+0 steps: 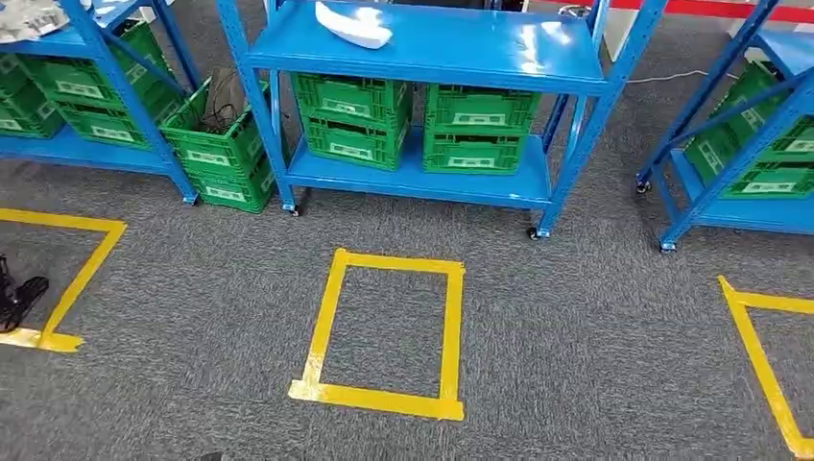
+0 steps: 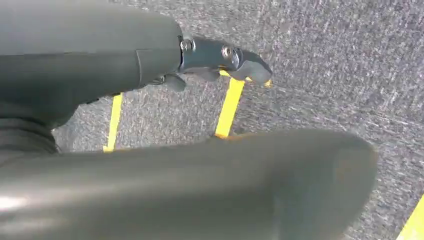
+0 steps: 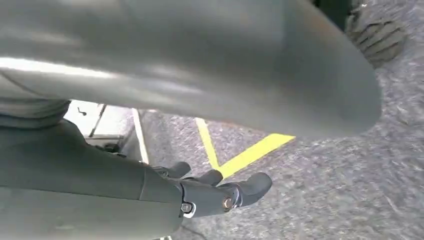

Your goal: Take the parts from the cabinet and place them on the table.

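A: Cabinet first: how many blue metal shelving cabinets stand on the grey carpet floor?

B: Three. One in the middle, one cut off at each side, all on small castors.

A: And the green plastic crates?

B: Four on the middle cabinet's lower shelf, in two stacks of two. More sit in the side cabinets, cut off, so I cannot count them. One further stack stands tilted on the floor beside the left cabinet.

A: Yellow tape rectangles?

B: Three: one whole in front of the middle cabinet, two partly out of frame.

A: The parts?

B: One white curved part lies on the middle cabinet's top shelf.

A: The hands?

B: Left hand hangs over the carpet, fingers loosely extended, holding nothing. Right hand likewise, fingers apart, empty.
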Tool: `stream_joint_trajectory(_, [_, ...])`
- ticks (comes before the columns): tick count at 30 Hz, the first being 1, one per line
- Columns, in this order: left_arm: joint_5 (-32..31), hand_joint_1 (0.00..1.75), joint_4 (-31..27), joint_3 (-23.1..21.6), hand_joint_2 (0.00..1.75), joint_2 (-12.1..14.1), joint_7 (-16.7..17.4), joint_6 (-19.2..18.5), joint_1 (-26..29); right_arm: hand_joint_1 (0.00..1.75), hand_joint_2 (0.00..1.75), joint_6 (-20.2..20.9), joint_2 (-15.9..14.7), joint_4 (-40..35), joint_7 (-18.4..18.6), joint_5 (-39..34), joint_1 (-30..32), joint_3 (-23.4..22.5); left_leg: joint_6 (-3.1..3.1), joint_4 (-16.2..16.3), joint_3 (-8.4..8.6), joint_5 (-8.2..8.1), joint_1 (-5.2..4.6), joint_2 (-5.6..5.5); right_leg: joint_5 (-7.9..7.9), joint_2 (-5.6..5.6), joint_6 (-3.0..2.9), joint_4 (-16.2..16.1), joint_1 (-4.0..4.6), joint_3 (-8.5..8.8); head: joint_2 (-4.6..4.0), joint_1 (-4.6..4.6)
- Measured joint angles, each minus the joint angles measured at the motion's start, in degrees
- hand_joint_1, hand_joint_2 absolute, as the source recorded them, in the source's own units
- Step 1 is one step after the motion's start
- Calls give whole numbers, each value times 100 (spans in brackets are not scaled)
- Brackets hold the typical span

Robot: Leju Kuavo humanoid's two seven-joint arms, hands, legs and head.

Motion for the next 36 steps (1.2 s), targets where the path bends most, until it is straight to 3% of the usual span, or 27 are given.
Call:
stream_joint_trajectory(1, [2,0,0,0,0,0,0,0,-2,0,0,0,0,0,2,0,5,11,-42,-25,21,3,10,0,-1,1,-34,-16,12,-17,0,11])
stream_joint_trajectory(3, [7,0,-7,0,0,15,-7,9,-7,0,0,-6,7,0,2,-2,7,24,-104,68,-4,-73,4,3,61,-29,-91,-174,-55,177,0,5])
stream_joint_trajectory(4, [7,0,-7,0,0,15,-7,9,-5,0,0,-15,9,0,2,-2,9,26,-119,365,-154,-263,10,18,73,-35,-138,-176,-65,198,0,-28])
stream_joint_trajectory(6, [7,0,-4,-2,0,15,-9,9,-5,0,0,-13,11,0,2,-4,7,28,-158,1295,-625,-642,53,27,66,-41,-157,-174,-63,187,0,-136])
stream_joint_trajectory(7, [7,0,-2,-2,0,15,-9,9,3,0,0,-15,20,0,2,-7,9,31,-181,1695,-852,-747,65,29,52,-40,-155,-171,-63,185,0,-146])
stream_joint_trajectory(8, [7,0,-2,-2,0,18,-7,13,14,0,0,-15,20,0,2,-9,10,33,-191,1797,-941,-706,77,32,40,-36,-149,-167,-66,193,0,-168])
stream_joint_trajectory(9, [7,0,-2,-2,0,20,-9,15,18,0,0,-15,20,0,2,-9,11,35,-198,1649,-896,-546,89,38,24,-29,-132,-164,-74,213,0,-201])
stream_joint_trajectory(10, [7,0,-2,-2,0,26,-9,15,17,0,0,-15,20,0,2,-9,12,35,-207,1247,-727,-283,103,49,0,-28,-104,-155,-88,241,0,-227])
stream_joint_trajectory(11, [7,0,-2,-2,0,35,-11,15,13,0,0,-15,20,0,2,-9,10,35,-215,655,-450,19,117,71,-34,-28,-67,-139,-104,277,0,-247])
stream_joint_trajectory(12, [7,0,-2,-2,0,37,-11,15,14,0,0,-15,22,0,2,-9,11,37,-227,178,-226,195,135,106,-72,-29,-27,-122,-95,289,0,-275])
stream_joint_trajectory(13, [7,0,-2,-4,0,35,-11,15,-4,0,0,-15,17,0,2,-9,11,37,-226,47,-162,40,105,109,-118,-31,29,-89,-56,196,0,-327])
stream_joint_trajectory(14, [7,0,-2,-6,0,35,-16,13,-12,0,0,-15,18,0,2,-9,-4,39,-157,46,-78,40,111,85,-155,-28,67,-88,-57,208,0,-325])
stream_joint_trajectory(16, [7,0,-2,-7,0,35,-17,15,11,0,0,-15,17,0,2,-9,-1,39,-83,54,-82,23,73,80,-135,-32,124,-121,-83,251,0,-262])
stream_joint_trajectory(18, [7,0,-2,-11,0,29,-20,15,14,0,0,-15,17,0,0,-9,-10,41,-24,21,-45,49,113,71,-192,-26,193,-59,-106,258,0,-262])
stream_joint_trajectory(19, [7,0,-2,-13,0,30,-24,15,8,0,0,-15,18,0,0,-9,-8,44,17,21,-38,33,109,68,-358,-22,204,239,-102,127,0,-200])
stream_joint_trajectory(21, [7,0,-2,-15,0,39,-28,17,3,0,0,-15,18,0,2,-9,-7,55,66,22,-35,5,75,67,-776,-21,211,1190,-103,-396,0,-107])
stream_joint_trajectory(22, [9,0,-2,-17,0,42,-24,20,6,0,0,-15,17,0,2,-11,3,70,85,24,-25,-8,55,64,-899,-21,206,1628,-100,-653,0,-92])
stream_joint_trajectory(23, [20,0,-2,-20,0,39,-4,37,10,0,0,-17,18,0,2,-15,14,76,99,24,-4,-26,35,53,-880,-20,190,1829,-91,-806,0,-81])
stream_joint_trajectory(24, [33,0,-2,-24,0,39,11,44,14,0,0,-17,17,0,2,-17,22,79,107,24,32,-50,17,41,-712,-18,156,1745,-73,-821,0,-72])
stream_joint_trajectory(25, [35,0,-2,-26,0,39,33,52,14,0,0,-17,18,0,2,-18,27,81,109,24,75,-75,-3,21,-432,-14,105,1408,-46,-718,0,-54])
stream_joint_trajectory(27, [35,0,-2,-28,0,31,37,61,10,0,0,-17,15,0,2,-24,38,83,113,18,170,-135,-35,-1,181,-2,-66,367,36,-329,0,4])
stream_joint_trajectory(28, [37,0,0,-31,0,0,39,61,18,0,0,-17,-20,2,2,-26,32,85,108,12,90,-163,-29,4,147,2,-178,160,70,-222,0,-6])
stream_joint_trajectory(29, [37,0,-7,-31,0,0,35,72,-4,0,0,-17,-9,0,2,-28,16,87,67,17,124,-203,-64,-9,101,-24,-176,64,86,-128,0,-20])
stream_joint_trajectory(32, [37,0,-4,-35,0,-2,37,68,-2,0,0,-20,-17,0,2,-39,-1,90,-5,-33,165,-225,-33,31,113,-15,-198,21,116,-72,0,2])
stream_joint_trajectory(33, [37,0,-7,-35,0,11,39,72,-10,0,0,-20,-15,-2,2,-44,-4,90,-29,24,200,-269,-27,37,163,-22,-192,-111,27,20,0,0])
stream_joint_trajectory(34, [37,0,-7,-35,0,11,35,74,-7,0,0,-20,-15,0,4,-44,2,92,-70,184,131,-344,-33,41,160,-22,-202,-157,39,66,0,-28])
stream_joint_trajectory(36, [37,0,-4,-39,0,9,39,72,-6,0,0,-20,-13,0,4,-44,7,94,-122,1009,-346,-728,14,42,134,-31,-237,-159,28,78,0,-105])
